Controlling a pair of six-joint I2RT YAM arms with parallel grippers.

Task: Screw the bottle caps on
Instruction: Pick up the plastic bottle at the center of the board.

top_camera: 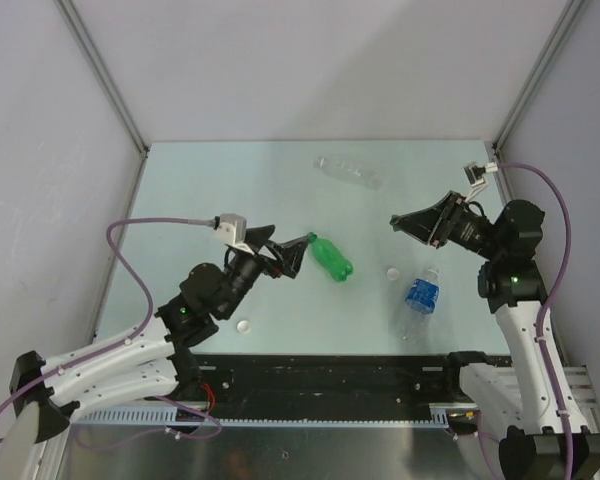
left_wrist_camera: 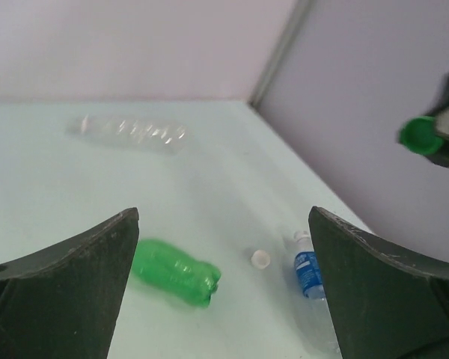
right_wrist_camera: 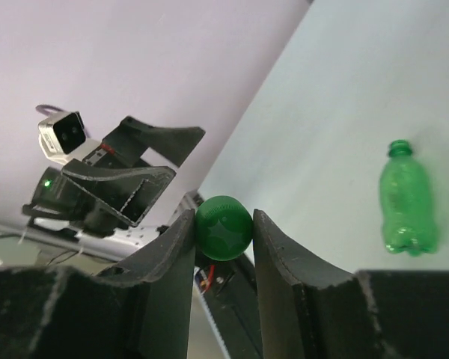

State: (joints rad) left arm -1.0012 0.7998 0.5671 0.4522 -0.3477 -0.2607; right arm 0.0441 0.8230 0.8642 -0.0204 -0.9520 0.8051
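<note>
Obs: right tool [top_camera: 398,222] pinches green cap [right_wrist_camera: 223,226] aloft at 2 o'clock of green bottle [top_camera: 332,259], likely staged for threading. Bottle lies mid-desk [top_camera: 230,190]. The left tool [top_camera: 296,256] is spread at its 9 o'clock, probably to steady it.

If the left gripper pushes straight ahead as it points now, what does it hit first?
Probably not the green bottle, lying well below the open left gripper; what the gripper would hit first is unclear.

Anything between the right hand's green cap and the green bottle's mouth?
No object in the gap. But the green bottle lies flat, mouth facing the open left hand, away from the right hand holding the green cap.
</note>
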